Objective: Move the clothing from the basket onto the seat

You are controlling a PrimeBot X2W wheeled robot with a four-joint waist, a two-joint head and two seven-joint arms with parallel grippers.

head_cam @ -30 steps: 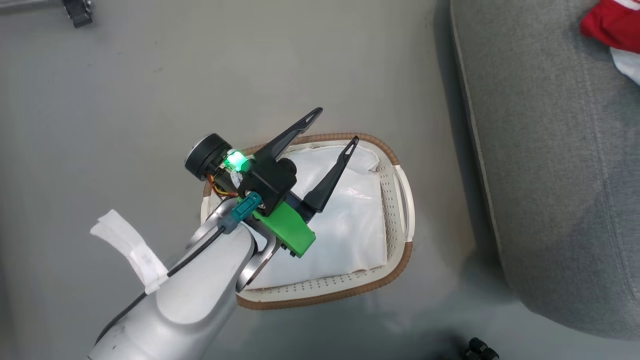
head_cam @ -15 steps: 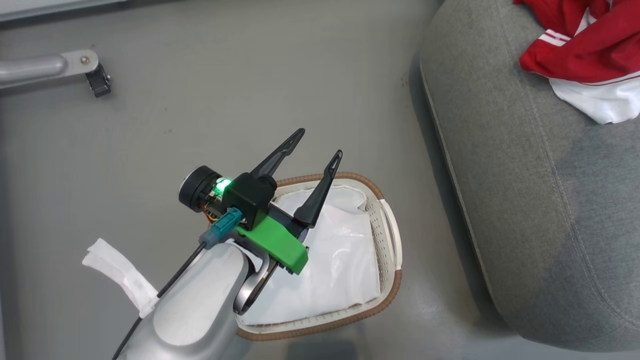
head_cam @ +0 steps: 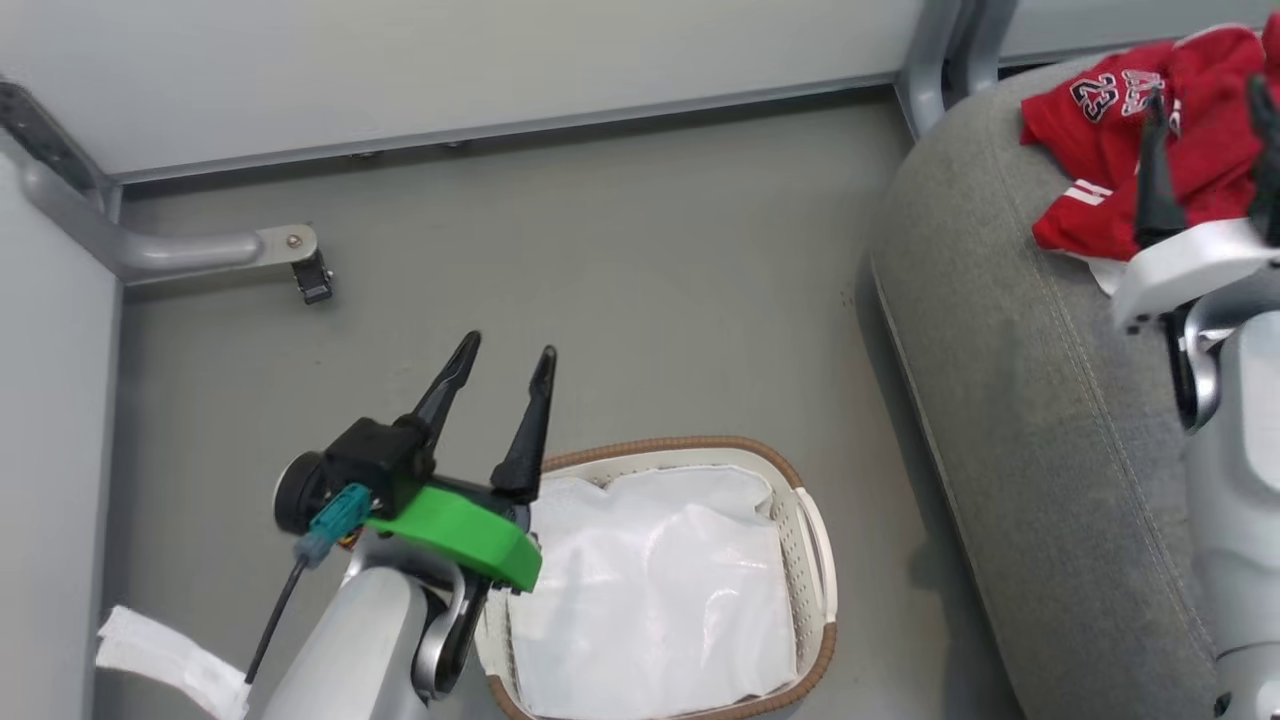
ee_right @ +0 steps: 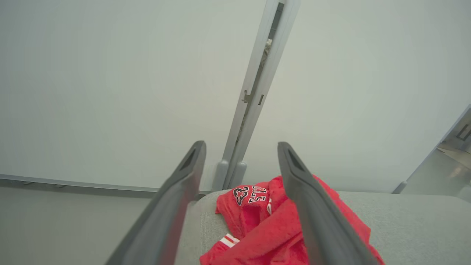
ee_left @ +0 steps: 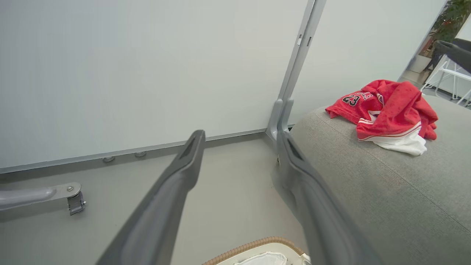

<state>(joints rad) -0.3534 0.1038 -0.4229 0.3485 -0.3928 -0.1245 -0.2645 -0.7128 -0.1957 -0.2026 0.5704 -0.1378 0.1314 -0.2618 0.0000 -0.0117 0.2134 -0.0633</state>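
The clothing, red jerseys with a black-and-white 23, lies heaped on the far end of the grey seat. My right gripper hovers over the heap, open and holding nothing. The right wrist view shows its fingertips spread above the clothing and the seat. The basket stands on the floor with just its white liner inside. My left gripper is open and empty at the basket's far left corner. Its wrist view has the gripper, the clothing, the seat and the basket rim.
A pale partition wall runs along the back, with a metal post at the seat's corner. A grey metal foot with a black caster lies on the floor at the left. A white strip hangs from my left forearm.
The head camera has tilted up, bringing the wall and the right arm over the seat into view. My left gripper has drawn back from above the basket to its left corner, still open.
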